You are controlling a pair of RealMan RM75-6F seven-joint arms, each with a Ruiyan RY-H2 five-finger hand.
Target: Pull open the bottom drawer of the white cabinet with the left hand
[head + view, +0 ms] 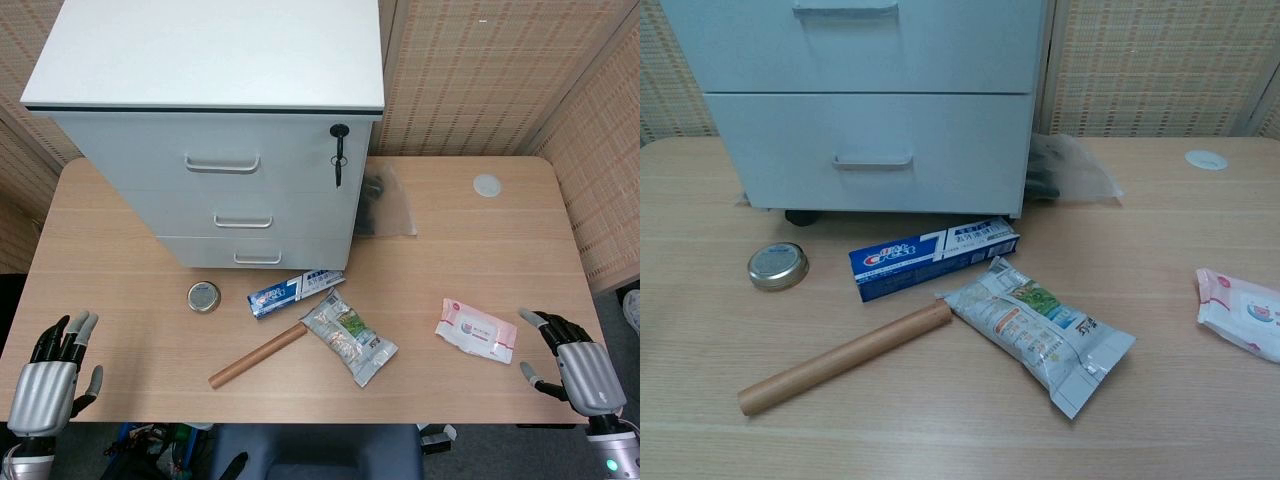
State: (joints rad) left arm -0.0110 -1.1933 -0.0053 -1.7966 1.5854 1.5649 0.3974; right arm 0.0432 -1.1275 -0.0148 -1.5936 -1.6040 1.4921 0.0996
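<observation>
The white cabinet [215,110] stands at the back left of the table, all three drawers closed. Its bottom drawer [255,253] carries a silver bar handle [257,259], which the chest view shows as the handle [873,161] on the bottom drawer [875,155]. My left hand [55,375] hovers at the table's near left corner, fingers spread, holding nothing, far from the drawer. My right hand [575,365] sits at the near right edge, also spread and empty. The chest view shows neither hand.
In front of the cabinet lie a round tin [203,296], a blue toothpaste box [295,292], a wooden rolling pin [257,355] and a snack bag [349,337]. A pink wipes pack [476,329] is right; a clear bag [388,205] and white disc [487,185] behind.
</observation>
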